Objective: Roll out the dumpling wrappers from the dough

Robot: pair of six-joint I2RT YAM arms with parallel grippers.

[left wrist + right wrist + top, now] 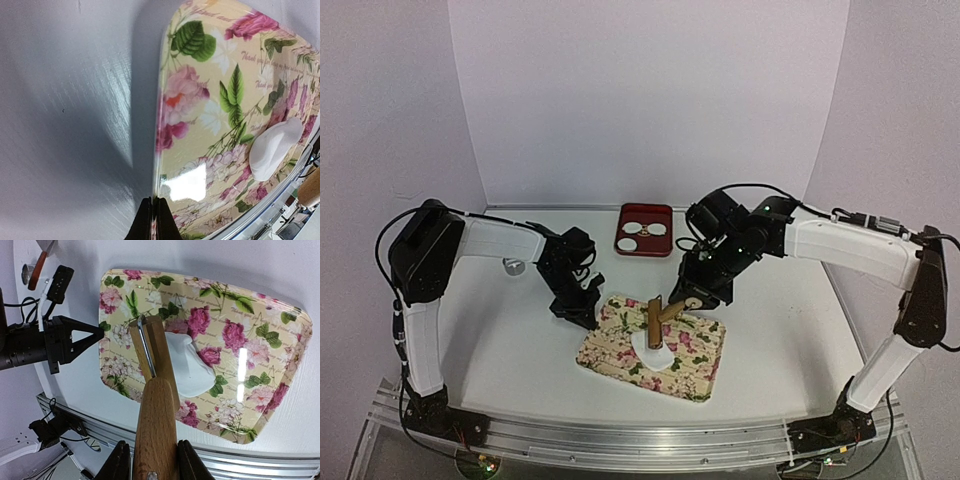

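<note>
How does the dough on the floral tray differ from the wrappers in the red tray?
The dough is one thick, irregular lump; the dumpling wrappers are three flat, neat rounds. The dough lies on the floral tray, the dumpling wrappers in the red tray behind it. Both are white.

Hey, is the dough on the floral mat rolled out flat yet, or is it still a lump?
Still a lump: the dough looks thick and rounded on the floral mat, not spread thin.
</note>
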